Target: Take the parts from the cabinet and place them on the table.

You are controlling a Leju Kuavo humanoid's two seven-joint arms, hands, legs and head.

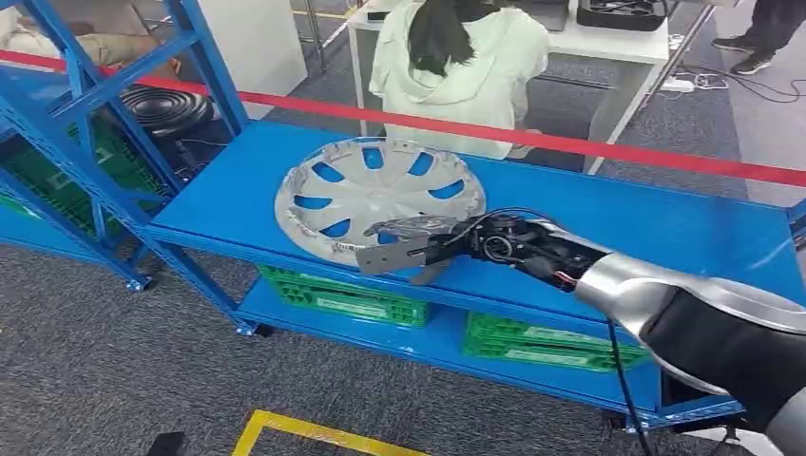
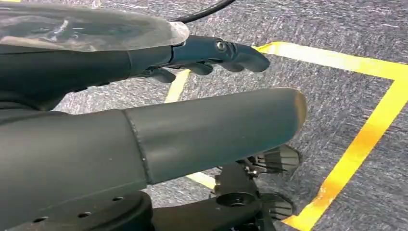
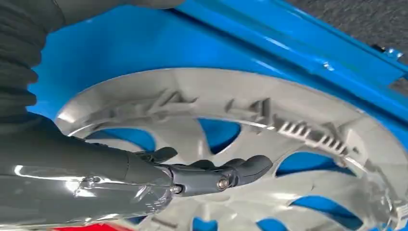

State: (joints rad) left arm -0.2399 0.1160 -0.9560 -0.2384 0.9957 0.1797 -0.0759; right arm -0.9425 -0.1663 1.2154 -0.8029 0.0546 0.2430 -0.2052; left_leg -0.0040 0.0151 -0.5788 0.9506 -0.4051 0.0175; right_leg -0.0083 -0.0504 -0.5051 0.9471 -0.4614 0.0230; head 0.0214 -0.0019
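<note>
A silver hubcap (image 1: 380,190) lies inner face up on the top shelf of the blue cabinet (image 1: 646,228), close to its front edge. My right hand (image 1: 428,249) reaches in from the right to the hubcap's near rim. Its dark fingers (image 3: 240,168) stretch out over the ribbed inner face of the hubcap (image 3: 308,144), while the thumb sits lower, in front of the shelf edge. Nothing is gripped. My left hand (image 2: 202,127) hangs over grey carpet with fingers straight and apart, holding nothing.
Green crates (image 1: 342,299) (image 1: 542,347) fill the lower shelf. A red barrier tape (image 1: 570,142) runs behind the cabinet, with a seated person in a pale hoodie (image 1: 466,66) beyond it. Blue rack posts (image 1: 95,123) stand at left. Yellow floor tape (image 1: 314,432) marks the carpet.
</note>
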